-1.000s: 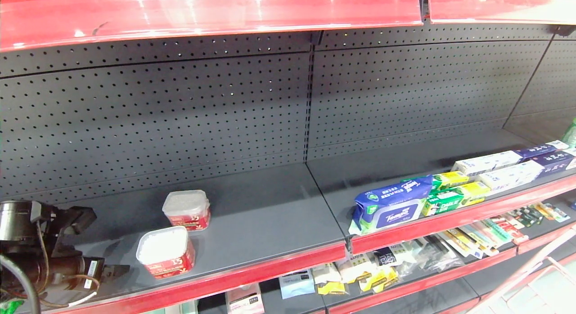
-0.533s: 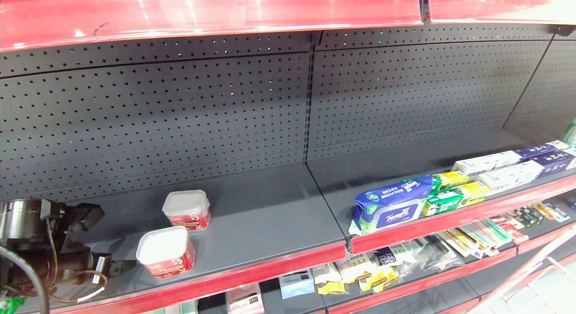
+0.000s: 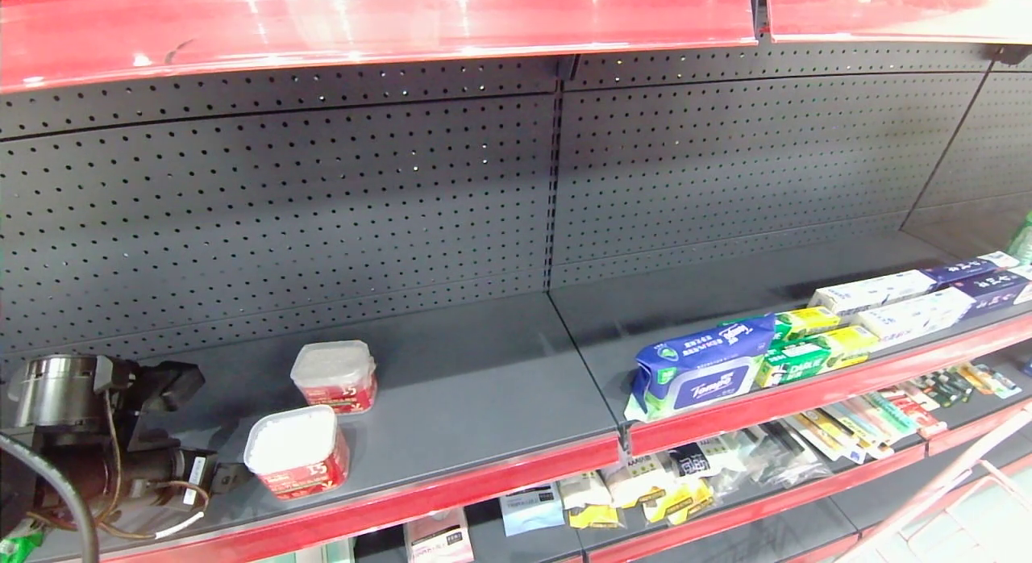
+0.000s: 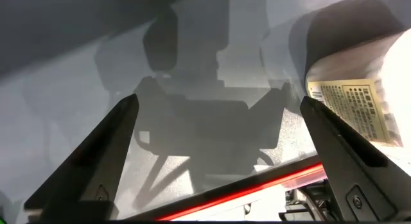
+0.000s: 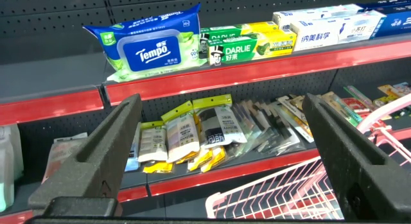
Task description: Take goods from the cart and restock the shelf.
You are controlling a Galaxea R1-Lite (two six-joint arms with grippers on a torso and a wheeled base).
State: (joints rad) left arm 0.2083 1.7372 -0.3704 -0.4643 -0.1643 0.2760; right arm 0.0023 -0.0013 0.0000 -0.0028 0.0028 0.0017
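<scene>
Two red tubs with white lids stand on the grey shelf [image 3: 484,385]: a front tub [image 3: 297,451] near the red edge and a back tub [image 3: 334,376] behind it. My left gripper [image 3: 230,473] hovers low over the shelf, just left of the front tub, and it is open. Between its fingers [image 4: 219,102] there is bare shelf, with the front tub [image 4: 359,102] beside one finger. My right gripper [image 5: 221,102] is open and holds nothing, in front of the lower shelves and above the pink wire cart [image 5: 289,198].
A blue wipes pack [image 3: 697,373], green-yellow toothpaste boxes [image 3: 810,341] and white and blue boxes [image 3: 911,301] lie on the right shelf section. Hanging packets [image 3: 645,482] fill the shelf below. The cart's pink frame [image 3: 967,466] is at the lower right. The shelf's middle is bare.
My left arm has slid to the right along the shelf, bringing its gripper closer to the front tub. The tubs and other goods have not moved.
</scene>
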